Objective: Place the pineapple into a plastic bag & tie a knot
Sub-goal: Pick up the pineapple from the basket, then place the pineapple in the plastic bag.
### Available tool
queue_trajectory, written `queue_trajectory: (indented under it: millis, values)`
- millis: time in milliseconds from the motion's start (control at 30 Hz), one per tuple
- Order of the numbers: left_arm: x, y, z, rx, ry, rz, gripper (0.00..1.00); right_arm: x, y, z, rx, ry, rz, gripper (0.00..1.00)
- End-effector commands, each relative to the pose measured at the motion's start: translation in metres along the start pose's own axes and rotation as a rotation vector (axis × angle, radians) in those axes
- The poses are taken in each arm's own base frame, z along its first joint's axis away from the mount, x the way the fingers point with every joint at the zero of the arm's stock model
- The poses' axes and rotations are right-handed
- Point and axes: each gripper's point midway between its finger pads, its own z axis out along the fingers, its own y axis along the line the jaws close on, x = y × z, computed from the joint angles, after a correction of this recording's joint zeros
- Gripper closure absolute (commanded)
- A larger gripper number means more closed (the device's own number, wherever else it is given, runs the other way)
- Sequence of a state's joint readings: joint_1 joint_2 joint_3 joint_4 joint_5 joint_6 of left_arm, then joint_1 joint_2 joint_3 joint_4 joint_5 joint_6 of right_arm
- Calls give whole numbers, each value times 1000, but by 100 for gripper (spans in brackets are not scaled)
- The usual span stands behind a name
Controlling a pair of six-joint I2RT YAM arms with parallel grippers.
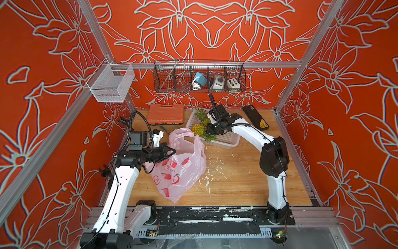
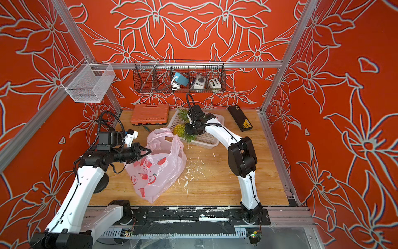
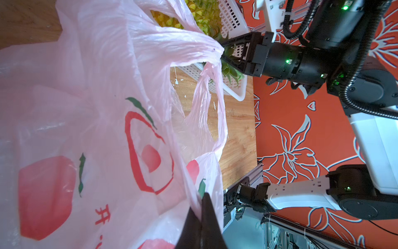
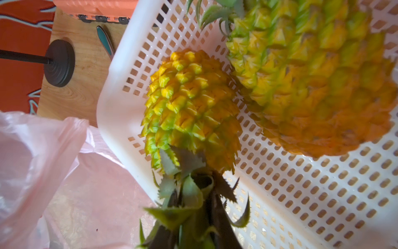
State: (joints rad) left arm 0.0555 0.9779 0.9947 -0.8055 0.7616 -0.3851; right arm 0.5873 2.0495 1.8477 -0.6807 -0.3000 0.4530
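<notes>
Pineapple [image 4: 191,107], the smaller of two, lies in the white perforated basket [image 1: 224,138] at the bench's [image 1: 237,183] far side, crown leaves pointing toward the basket's near rim and away from the bag. Right fingers [image 4: 193,224] are pinched down on that crown, narrow gap w/ leaves bunched between them; in both top views the right gripper [image 1: 210,129] sits over the leaves at the basket edge. Fruit skin is yellow-orange w/ green tips; it rests against the basket floor. A second, bigger pineapple [image 4: 312,75] lies just beside it, further in.

Plastic bag [image 1: 178,168], pale pink w/ red peach prints and red characters, stands slumped on the bench mid-left, mouth gaping toward the basket. Left fingers [image 3: 202,222] are fully closed on the bag's rim film, holding one side up; left gripper [image 1: 170,151] reaches in from the left. One loop handle [image 3: 206,103] hangs loose; handles untied.

Around: orange tool case [image 1: 165,114] at back, a screwdriver [image 1: 161,129] by it, black box [image 1: 256,117] back right, white flecks scattered on the bench. Bag's far rim lies close to the basket's near corner.
</notes>
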Motion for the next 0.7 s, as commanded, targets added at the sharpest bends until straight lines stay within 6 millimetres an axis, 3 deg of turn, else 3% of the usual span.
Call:
queue_trajectory:
  millis: [0,133,267,367,467,567,667]
  values:
    - [-3,-3,0,15,-8,32,100,-29,32,-70,-86,-133,-84,100]
    - [-9,3,6,0,8,16,100,-37,45,-122,-87,-194,-164,100]
    - [-15,3,8,-5,5,22,100,-31,48,-161,-78,-237,-196,100]
    - [-18,2,9,-4,7,22,100,-23,62,-187,-143,-269,-203,100]
    - [-20,2,11,-2,12,25,100,-7,76,-200,-222,-255,-209,100]
    - [-20,-2,12,6,16,35,100,5,79,-206,-241,-259,-210,100]
    - [-19,-7,14,19,21,50,100,18,91,-195,-314,-212,-213,100]
